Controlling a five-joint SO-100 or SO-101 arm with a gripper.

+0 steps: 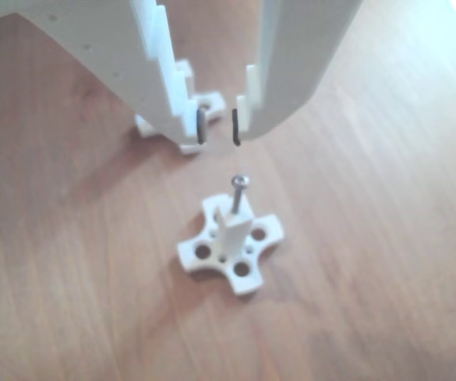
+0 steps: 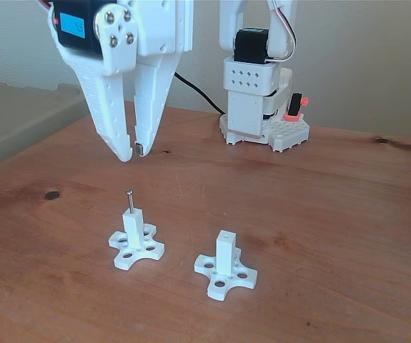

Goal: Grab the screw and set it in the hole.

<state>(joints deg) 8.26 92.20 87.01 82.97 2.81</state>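
Screw (image 2: 129, 201) stands upright in the top of the left post (image 2: 134, 226) in the fixed view, its shank sunk into the hole and its round head and upper shank poking well clear above. My pincer (image 2: 131, 151) hangs above and slightly behind it, nearly closed with nothing between the fingers; in the other view the two dark pads face each other across a narrow gap, and the screw (image 1: 239, 193) sits just below that gap on its cross-shaped base (image 1: 231, 246). A second post (image 2: 224, 252) with a bare hole in its end face stands to the right on the wooden table (image 2: 334, 214), well apart from the first. I judge the screw is either already seated or waiting to be lifted and moved to that empty post; I cannot tell which from here. If I am to grab it, I should come straight down so the head passes between my pads, centre the shank in the gap, and close gently on the exposed part below the head. Pulling must go straight up along the shank, because a sideways tug could tip the light base or jam the screw. Any tilt in my grip would make it miss the next hole.
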